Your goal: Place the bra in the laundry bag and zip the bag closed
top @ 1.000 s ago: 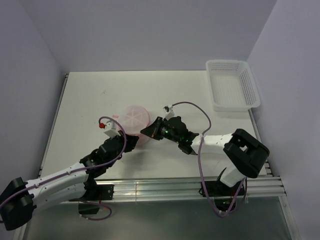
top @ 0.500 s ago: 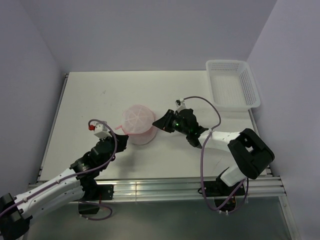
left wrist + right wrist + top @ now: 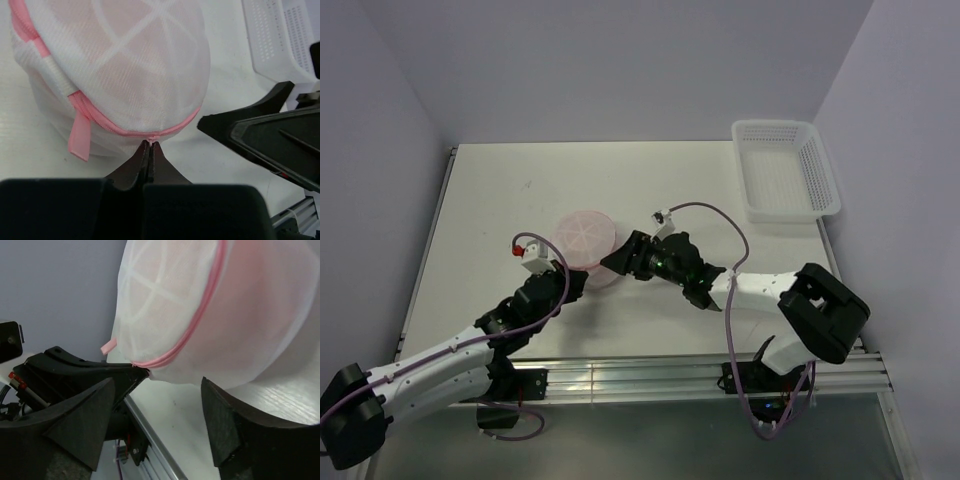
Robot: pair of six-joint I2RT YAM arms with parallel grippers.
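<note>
**A:** Item one, laundry bag (image 3: 115, 70): domed mesh, pink zipper (image 3: 100, 117), logged directly ahead of the left fingertips. How is the closing to be done well?

**B:** Left gripper (image 3: 150, 146): fingers pressed together at the rim, and the zipper pull is judged to be pinched between them. Right gripper (image 3: 157, 382): fingers spread wide, nothing held, with the bag just ahead of the gap between them. Bra (image 3: 260, 315): pink fabric is seen through the mesh and is judged to be inside. The dome should be braced by the right fingers opposite the pull. The pull should then be drawn along the rim's curve, not away from it, and the mesh kept clear of the teeth. How much zipper remains open cannot be told

**A:** Brands, labels, writing?

**B:** None legible. Only a plain pink tab (image 3: 79, 135) is recorded, hanging left of the left fingertips
</note>
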